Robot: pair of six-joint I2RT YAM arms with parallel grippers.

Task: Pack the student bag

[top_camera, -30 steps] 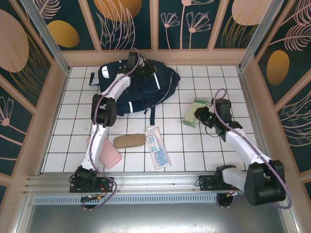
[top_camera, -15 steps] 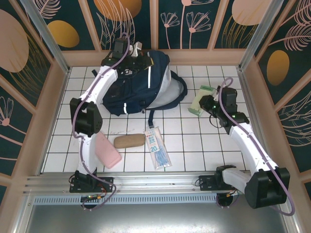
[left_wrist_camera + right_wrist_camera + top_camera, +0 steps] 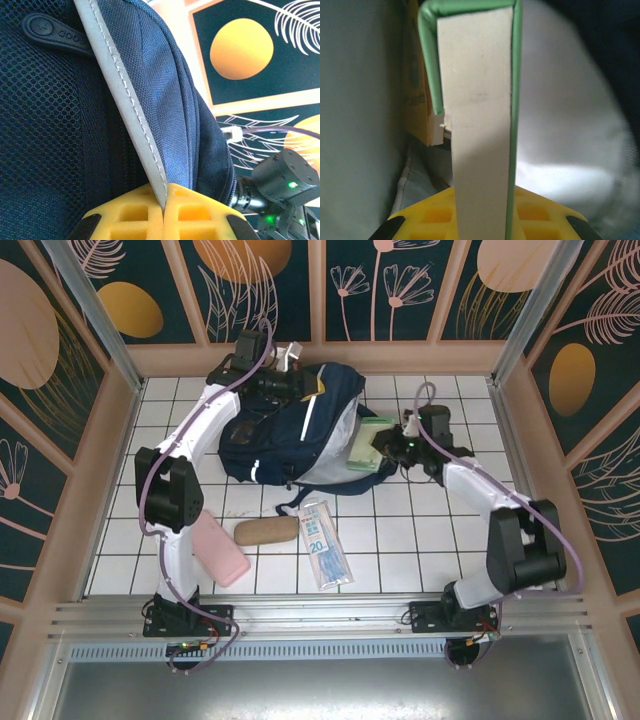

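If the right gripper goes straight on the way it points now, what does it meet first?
Likely the pale lining inside the student bag: the right gripper, shut on a green book, points into its open mouth. Depth is unclear.

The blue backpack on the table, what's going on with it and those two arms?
Two robot arms are packing it. The left arm has its jaws shut on the grey trim of the student bag, holding its mouth open. The right arm has its jaws gripping a green-covered book, held at that opening against the pale lining. A pink case, a brown pouch and a clear packet lie on the tiles nearer the arms, not yet packed.
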